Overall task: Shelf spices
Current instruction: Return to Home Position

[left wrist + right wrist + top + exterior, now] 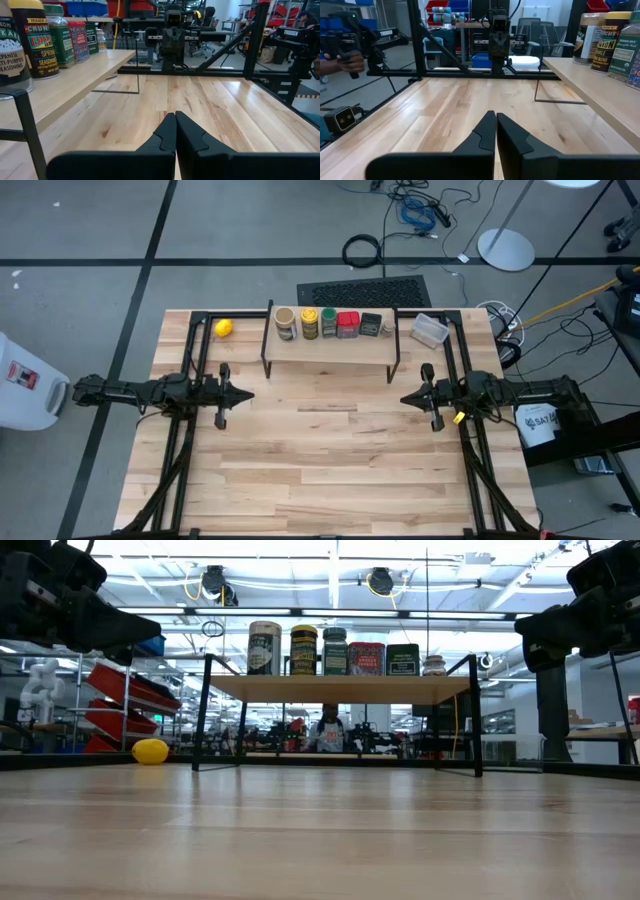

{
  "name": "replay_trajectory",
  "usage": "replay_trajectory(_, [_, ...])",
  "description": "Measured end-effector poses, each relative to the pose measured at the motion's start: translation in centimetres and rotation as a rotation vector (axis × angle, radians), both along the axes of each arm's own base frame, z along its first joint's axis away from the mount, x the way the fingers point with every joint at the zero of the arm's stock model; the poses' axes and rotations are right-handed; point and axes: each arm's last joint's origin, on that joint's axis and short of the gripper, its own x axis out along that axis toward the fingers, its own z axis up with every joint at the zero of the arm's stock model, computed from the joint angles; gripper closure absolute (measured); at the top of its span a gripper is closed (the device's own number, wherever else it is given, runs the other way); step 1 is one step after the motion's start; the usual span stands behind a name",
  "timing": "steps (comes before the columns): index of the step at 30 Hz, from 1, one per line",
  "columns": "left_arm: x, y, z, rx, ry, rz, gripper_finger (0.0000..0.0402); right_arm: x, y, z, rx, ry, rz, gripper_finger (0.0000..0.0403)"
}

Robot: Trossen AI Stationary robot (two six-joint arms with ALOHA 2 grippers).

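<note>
Wooden table (330,470), spices (330,323) on shelf (330,350), jar (35,42) reading "SEASONING", left claw (250,394), right claw (403,398) clenched

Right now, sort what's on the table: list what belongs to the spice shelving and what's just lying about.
Job: shelf; standing on it, tan-topped jar, yellow-lidded jar, green-lidded jar, red tin, dark box, tiny jar.
Lying about: yellow ball, clear tub, one off each end of the shelf.

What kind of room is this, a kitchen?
Probably a robot lab or workshop, not a kitchen: red parts bins, a small white robot arm in the background, and loose cables on the floor.
</note>
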Motion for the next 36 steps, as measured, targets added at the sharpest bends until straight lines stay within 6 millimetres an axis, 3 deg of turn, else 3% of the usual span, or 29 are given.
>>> replay_trajectory(24, [-0.07, 0.11, -0.01, 0.028, 0.009, 0.035, 0.0402, -0.05, -0.02, 0.05, 0.059, -0.003, -0.008, 0.0403])
replay_trajectory(30, [-0.08, -0.25, -0.11, 0.114, 0.009, -0.092, 0.0402, -0.05, -0.02, 0.06, 0.126, 0.002, -0.009, 0.0403])
replay_trajectory(36, [-0.28, -0.02, 0.19, 0.123, -0.022, -0.020, 0.0402, -0.04, -0.02, 0.05, 0.088, -0.001, -0.008, 0.0403])
